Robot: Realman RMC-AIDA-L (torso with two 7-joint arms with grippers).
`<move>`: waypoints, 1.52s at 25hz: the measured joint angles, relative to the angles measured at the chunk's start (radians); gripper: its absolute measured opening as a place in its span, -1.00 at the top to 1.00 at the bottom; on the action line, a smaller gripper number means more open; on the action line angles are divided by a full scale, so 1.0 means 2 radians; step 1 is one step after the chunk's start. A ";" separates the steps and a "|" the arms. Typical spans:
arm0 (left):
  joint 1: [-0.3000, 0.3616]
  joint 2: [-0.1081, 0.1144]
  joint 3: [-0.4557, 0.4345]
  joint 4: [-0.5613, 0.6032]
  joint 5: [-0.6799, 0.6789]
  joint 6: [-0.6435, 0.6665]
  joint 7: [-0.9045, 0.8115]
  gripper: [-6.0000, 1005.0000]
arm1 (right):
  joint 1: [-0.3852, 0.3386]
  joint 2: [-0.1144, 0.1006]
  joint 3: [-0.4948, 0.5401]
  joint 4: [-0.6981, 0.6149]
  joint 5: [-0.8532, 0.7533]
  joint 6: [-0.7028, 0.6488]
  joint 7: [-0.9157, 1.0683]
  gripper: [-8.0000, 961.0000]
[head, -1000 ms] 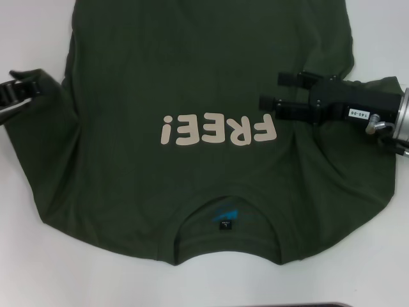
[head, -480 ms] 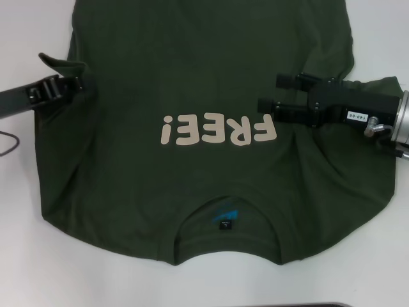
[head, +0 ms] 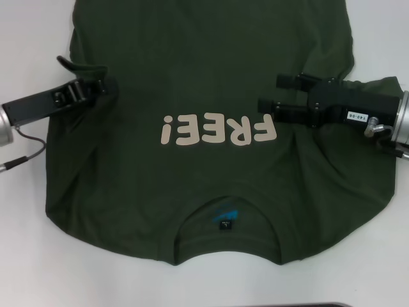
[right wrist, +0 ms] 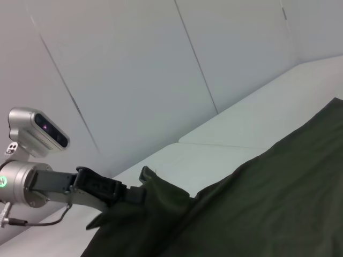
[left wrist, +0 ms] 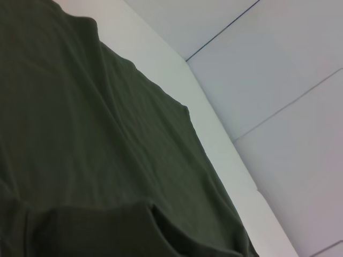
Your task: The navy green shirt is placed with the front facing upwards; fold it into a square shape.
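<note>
White table top [head: 38, 268] lay under the big dark green cotton shirt [head: 211, 57], which was spread flat with its cream "FREE!" letters [head: 218, 130] facing up. The left gripper [head: 96, 86] pinched the shirt's left sleeve and held it over the body. The right gripper [head: 271, 94] rested on the shirt beside the letters, its two fingers apart and holding nothing.

A white table [head: 38, 268] under pale panelled walls [right wrist: 161, 64] — thin dark seams.
</note>
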 joint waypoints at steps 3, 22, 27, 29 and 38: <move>-0.005 0.000 0.000 0.009 0.000 0.002 0.002 0.87 | -0.001 0.000 0.000 0.000 0.000 0.000 0.000 -0.93; -0.021 -0.007 0.000 0.018 -0.001 -0.008 0.003 -0.18 | -0.006 0.000 0.004 0.000 0.000 -0.005 -0.004 -0.93; -0.022 -0.008 0.000 0.019 -0.001 -0.004 0.002 -0.49 | -0.006 0.000 0.004 0.000 0.000 -0.005 -0.004 -0.93; -0.022 -0.008 0.000 0.019 -0.001 0.001 0.002 -0.55 | -0.006 0.000 0.004 0.000 0.000 -0.005 -0.004 -0.93; -0.024 -0.008 0.000 0.018 -0.001 0.022 0.010 -0.76 | -0.006 0.000 0.004 0.000 0.000 -0.005 -0.004 -0.93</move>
